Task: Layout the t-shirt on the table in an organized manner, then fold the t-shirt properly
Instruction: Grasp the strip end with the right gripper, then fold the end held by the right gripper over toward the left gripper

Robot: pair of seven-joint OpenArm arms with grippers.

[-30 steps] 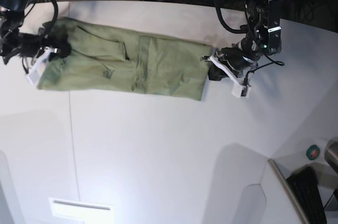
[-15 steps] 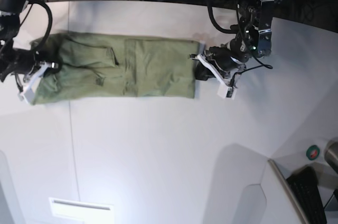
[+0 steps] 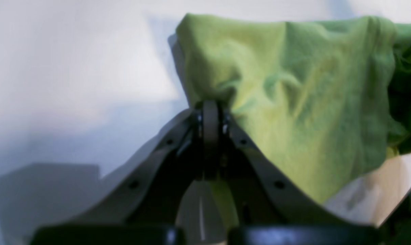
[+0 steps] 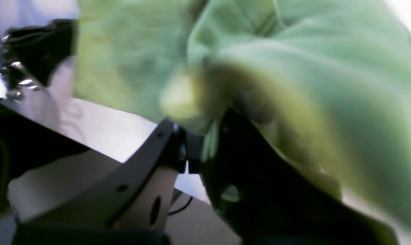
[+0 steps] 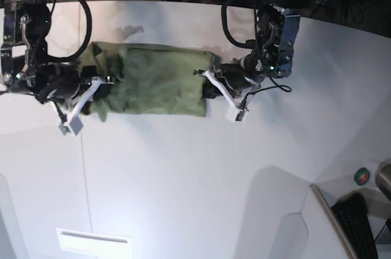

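Observation:
The sage-green t-shirt (image 5: pixel 159 82) is stretched as a folded band over the far part of the white table (image 5: pixel 183 173). My left gripper (image 5: pixel 209 88) holds its end on the base view's right. In the left wrist view this left gripper (image 3: pixel 210 105) is shut, with a pinch of the green t-shirt (image 3: pixel 293 102) between its tips. At the other end, which looks bunched and dark, my right gripper (image 5: pixel 95 91) grips the cloth. The blurred right wrist view shows that right gripper (image 4: pixel 205 143) shut on a fold of the t-shirt (image 4: pixel 310 68).
A thin dark seam (image 5: pixel 85 167) runs down the table at left, and a white rectangle (image 5: pixel 93 242) lies near the front edge. At the lower right are a keyboard (image 5: pixel 360 228), a small green-and-red round object (image 5: pixel 363 176) and a metal cylinder (image 5: pixel 385 179). Cables crowd the back.
Both grippers have moved toward each other with the shirt's ends. The shirt's span is now much shorter and its left end more bunched. The right gripper's jaws closed a little tighter.

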